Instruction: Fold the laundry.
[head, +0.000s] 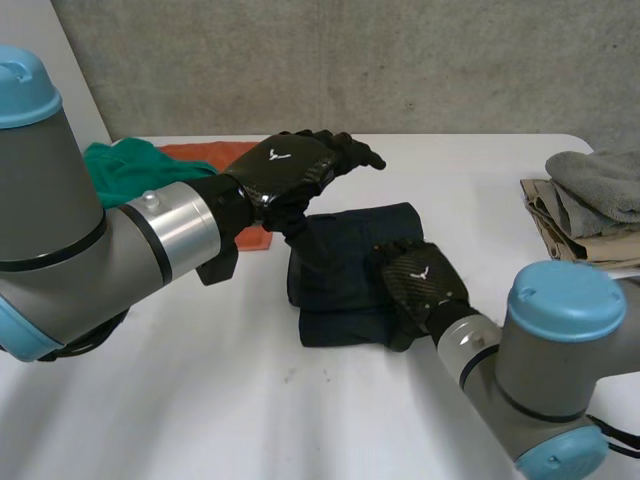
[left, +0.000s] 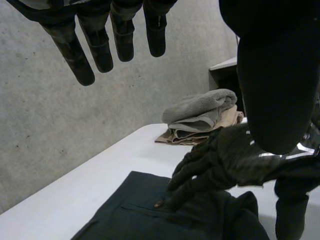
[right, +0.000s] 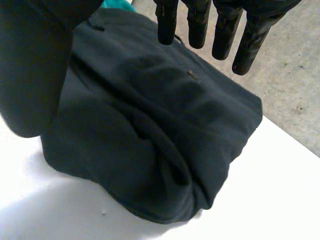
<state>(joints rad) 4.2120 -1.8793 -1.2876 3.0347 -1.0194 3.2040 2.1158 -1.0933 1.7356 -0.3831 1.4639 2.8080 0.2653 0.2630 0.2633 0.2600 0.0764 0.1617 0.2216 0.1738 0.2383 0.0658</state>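
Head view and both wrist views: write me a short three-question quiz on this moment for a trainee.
1. True or false: the left hand has its fingers curled round the dark folded garment.
2. Where does the right hand rest? A) on the dark folded garment; B) on the green cloth; C) on the bare table.
3. What lies on top of the folded stack at the table's right side?

Key: 1 false, its fingers are straight, above the garment; 2 A; 3 a grey towel.
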